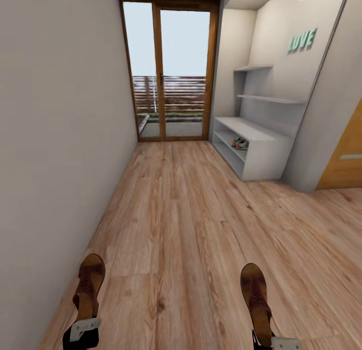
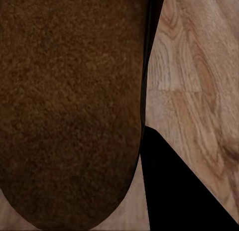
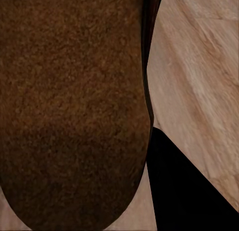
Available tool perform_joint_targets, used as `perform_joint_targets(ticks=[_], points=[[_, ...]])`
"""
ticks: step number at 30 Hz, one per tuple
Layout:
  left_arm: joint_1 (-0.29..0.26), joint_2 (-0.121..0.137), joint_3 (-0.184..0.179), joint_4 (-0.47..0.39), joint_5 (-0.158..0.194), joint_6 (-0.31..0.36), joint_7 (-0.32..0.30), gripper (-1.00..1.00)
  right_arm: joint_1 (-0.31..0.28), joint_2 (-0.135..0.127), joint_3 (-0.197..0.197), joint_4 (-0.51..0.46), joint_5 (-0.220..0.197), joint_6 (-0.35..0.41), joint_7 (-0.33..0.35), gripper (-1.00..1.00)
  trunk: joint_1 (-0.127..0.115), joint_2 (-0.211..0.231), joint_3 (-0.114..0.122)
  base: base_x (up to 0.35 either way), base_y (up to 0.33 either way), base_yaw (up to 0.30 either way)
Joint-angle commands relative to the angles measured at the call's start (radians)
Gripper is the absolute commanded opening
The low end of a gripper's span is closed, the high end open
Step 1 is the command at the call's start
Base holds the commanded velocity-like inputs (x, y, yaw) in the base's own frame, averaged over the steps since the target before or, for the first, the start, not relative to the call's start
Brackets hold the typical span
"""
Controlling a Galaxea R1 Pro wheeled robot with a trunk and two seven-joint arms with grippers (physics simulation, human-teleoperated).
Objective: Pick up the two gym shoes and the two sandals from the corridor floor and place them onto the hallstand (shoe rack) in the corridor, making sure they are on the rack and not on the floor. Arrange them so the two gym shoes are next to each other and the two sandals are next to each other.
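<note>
Each of my grippers holds one brown sandal above the corridor floor (image 1: 181, 224). My left gripper (image 1: 84, 326) is shut on the heel of the left sandal (image 1: 89, 284), low in the head view. My right gripper (image 1: 272, 340) is shut on the heel of the right sandal (image 1: 255, 294). The left wrist view shows a sandal's fuzzy brown sole (image 2: 69, 106) close up beside a black finger (image 2: 174, 191). The right wrist view shows the other brown sole (image 3: 69, 106) and a finger (image 3: 184, 191). The gym shoes (image 1: 240, 143) sit together in an open tier of the pale grey hallstand (image 1: 261, 159), far right.
A plain wall (image 1: 55, 154) runs along the left. A wood-framed glass door (image 1: 170, 73) closes the corridor's far end. Stepped shelves (image 1: 271, 98) rise above the bench. A wooden door (image 1: 347, 159) stands at the right edge. Bare planks lie between me and the hallstand.
</note>
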State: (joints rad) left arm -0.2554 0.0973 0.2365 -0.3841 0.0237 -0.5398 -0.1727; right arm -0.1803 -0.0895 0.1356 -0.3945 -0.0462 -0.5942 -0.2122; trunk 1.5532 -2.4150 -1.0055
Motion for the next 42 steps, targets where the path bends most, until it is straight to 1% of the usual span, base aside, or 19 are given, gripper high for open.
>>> perform_joint_targets(ticks=[1,22,31,34,35,37,39,42], points=[[-0.001,-0.001,0.007,0.001,-0.001,-0.002,-0.010,-1.00,-0.001,-0.001,0.009,0.000,-0.007,-0.003,-0.006,-1.00,0.000,0.000,-0.001,0.339,0.000,0.000],[-0.001,-0.001,0.007,0.001,-0.001,-0.002,-0.010,-1.00,-0.001,-0.001,0.009,0.000,-0.007,-0.003,-0.006,-1.00,0.000,0.000,-0.001,0.339,0.000,0.001],[-0.001,-0.002,0.006,0.010,-0.003,-0.002,-0.012,-1.00,-0.001,-0.001,0.009,0.000,-0.007,-0.003,-0.006,-1.00,0.000,0.000,-0.001,0.339,0.000,0.102],[-0.001,-0.006,0.001,0.047,-0.008,-0.007,-0.018,-1.00,-0.001,-0.002,0.009,0.000,-0.007,-0.003,-0.004,-1.00,0.000,0.000,-0.001,0.339,0.000,0.019],[-0.001,-0.009,-0.006,0.064,-0.017,-0.019,-0.025,-1.00,-0.001,-0.002,0.009,0.000,-0.007,-0.003,-0.003,-1.00,0.000,0.000,-0.001,0.339,0.000,0.003],[-0.001,-0.009,-0.016,0.068,-0.030,-0.022,-0.027,-1.00,-0.001,-0.002,0.009,0.000,-0.007,-0.003,-0.003,-1.00,0.000,0.000,-0.001,0.339,0.000,0.002],[-0.001,-0.010,-0.037,0.073,-0.055,-0.027,-0.027,-1.00,-0.001,-0.003,0.009,0.000,-0.007,-0.003,-0.003,-1.00,0.000,0.000,-0.001,0.339,0.000,0.001],[-0.001,-0.010,-0.043,0.074,-0.062,-0.028,-0.027,-1.00,-0.001,-0.003,0.009,0.000,-0.007,-0.003,-0.003,-1.00,0.000,0.000,-0.001,0.339,0.000,0.000]])
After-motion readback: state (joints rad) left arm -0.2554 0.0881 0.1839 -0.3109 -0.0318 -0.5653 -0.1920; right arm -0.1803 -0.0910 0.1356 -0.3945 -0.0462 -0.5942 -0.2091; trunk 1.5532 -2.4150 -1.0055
